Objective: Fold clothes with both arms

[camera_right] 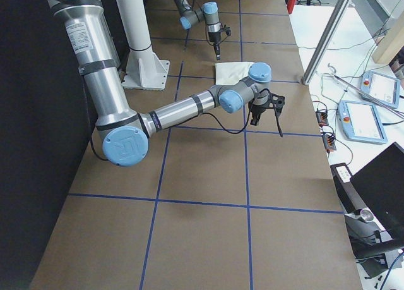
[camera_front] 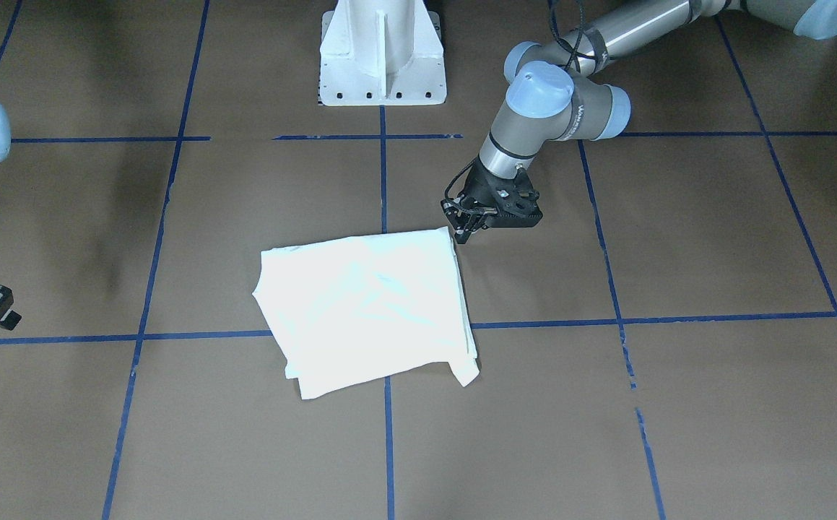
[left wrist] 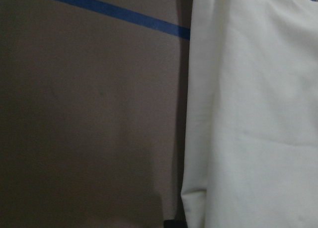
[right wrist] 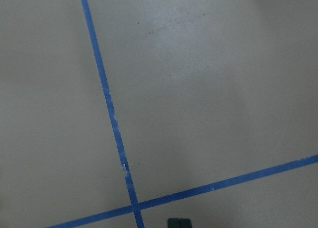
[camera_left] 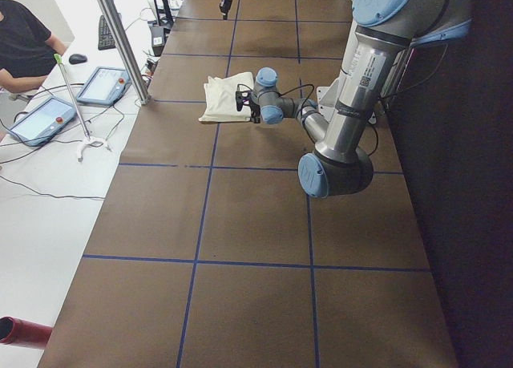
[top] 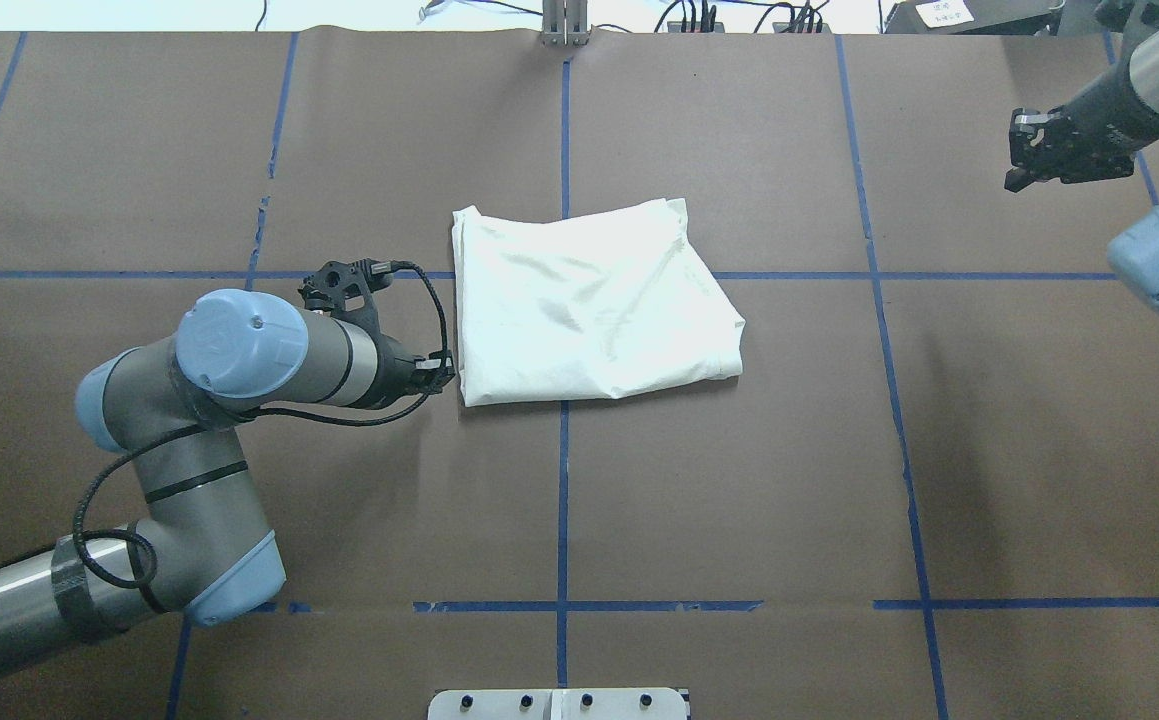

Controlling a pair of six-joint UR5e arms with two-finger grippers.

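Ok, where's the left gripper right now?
In the overhead view the left gripper is left of centre, right beside the near-left corner of the folded T-shirt, over the brown table just off the cloth's edge.

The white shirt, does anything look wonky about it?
A little. The folded shirt lies crooked against the blue tape lines, and one corner flap pokes out past the edge. No tears or stains show.

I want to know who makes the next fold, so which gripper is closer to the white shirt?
Left. The left gripper sits beside the near left corner of the folded shirt; the right gripper hangs far off over the table paper at the far right.
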